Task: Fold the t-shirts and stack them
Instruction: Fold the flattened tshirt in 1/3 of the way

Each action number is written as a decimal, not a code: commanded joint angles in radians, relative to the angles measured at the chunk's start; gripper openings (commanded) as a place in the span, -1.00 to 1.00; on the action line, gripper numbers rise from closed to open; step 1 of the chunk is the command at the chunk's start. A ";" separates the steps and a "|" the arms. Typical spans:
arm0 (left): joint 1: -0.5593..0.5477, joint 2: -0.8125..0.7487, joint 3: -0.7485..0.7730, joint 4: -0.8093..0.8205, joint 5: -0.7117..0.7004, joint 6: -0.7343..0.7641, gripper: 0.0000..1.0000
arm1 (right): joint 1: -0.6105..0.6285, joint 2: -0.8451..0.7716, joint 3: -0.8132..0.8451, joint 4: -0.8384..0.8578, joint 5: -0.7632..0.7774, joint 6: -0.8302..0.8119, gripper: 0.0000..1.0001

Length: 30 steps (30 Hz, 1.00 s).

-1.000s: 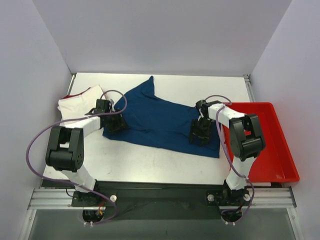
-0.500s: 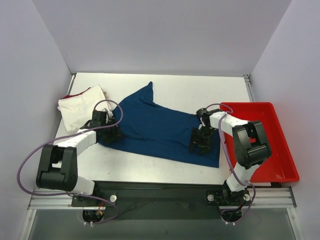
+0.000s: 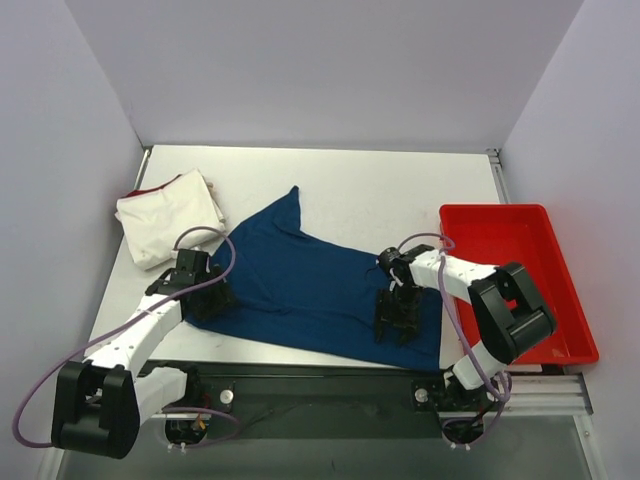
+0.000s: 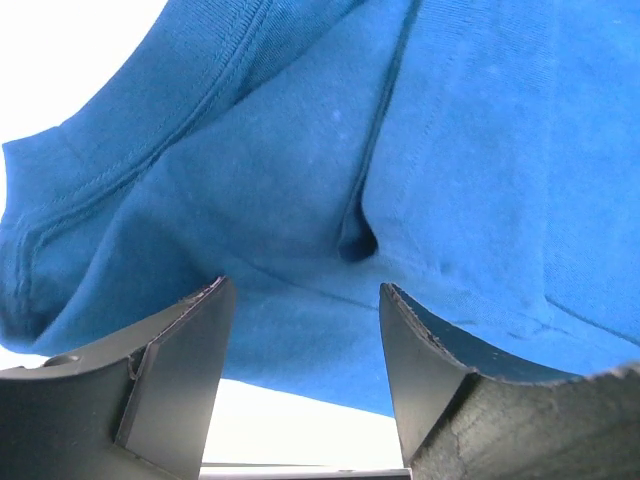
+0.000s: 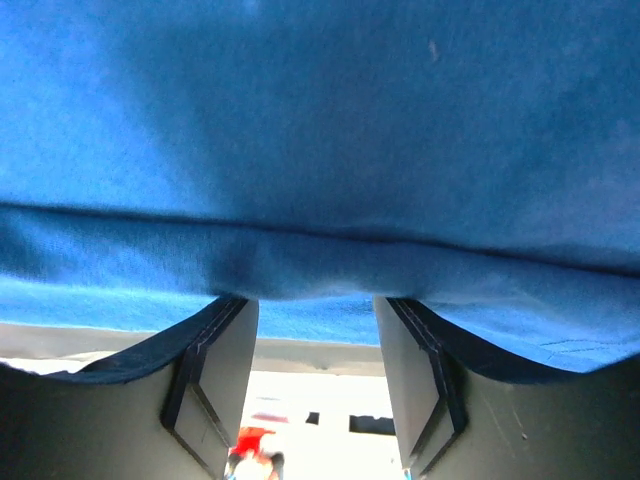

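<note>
The dark teal-blue t-shirt point(image 3: 300, 275) lies spread across the middle of the table, one pointed corner toward the back. My left gripper point(image 3: 208, 297) rests on its left edge. In the left wrist view the gripper point(image 4: 305, 290) is open, with blue cloth point(image 4: 400, 150) at its fingertips and bare table between the jaws. My right gripper point(image 3: 397, 322) sits on the shirt's right part near the front edge. It point(image 5: 312, 305) is also open, with a fold of the cloth point(image 5: 320, 120) lying across its tips. The cream-white t-shirt point(image 3: 165, 215), red edge showing, lies folded at the back left.
A red plastic tray point(image 3: 510, 260) stands at the right side of the table, close to the right arm's elbow. White walls close the table at left, back and right. The shirt's front hem lies near the table's near edge.
Both arms have drawn back toward the near edge and the blue shirt has slid with them. The white shirt has not moved.
</note>
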 commanded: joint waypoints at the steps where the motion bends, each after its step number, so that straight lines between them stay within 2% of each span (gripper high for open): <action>1: -0.018 -0.072 0.034 -0.064 -0.048 -0.020 0.40 | 0.019 -0.059 -0.025 -0.033 0.094 0.022 0.03; 6: -0.049 -0.133 0.065 -0.075 -0.022 -0.053 0.40 | 0.016 -0.183 0.039 -0.154 0.172 0.039 0.04; 11: -0.096 -0.087 0.067 -0.051 -0.022 -0.062 0.40 | -0.018 -0.251 0.006 -0.252 0.258 0.060 0.08; 15: -0.153 -0.034 0.080 -0.037 -0.051 -0.060 0.40 | -0.078 -0.340 -0.079 -0.266 0.263 0.075 0.08; 19: -0.158 0.011 0.097 -0.014 -0.074 -0.044 0.36 | -0.127 -0.412 -0.140 -0.274 0.252 0.088 0.09; 30: -0.161 0.088 0.143 0.037 -0.100 -0.024 0.25 | -0.167 -0.482 -0.157 -0.343 0.347 0.148 0.08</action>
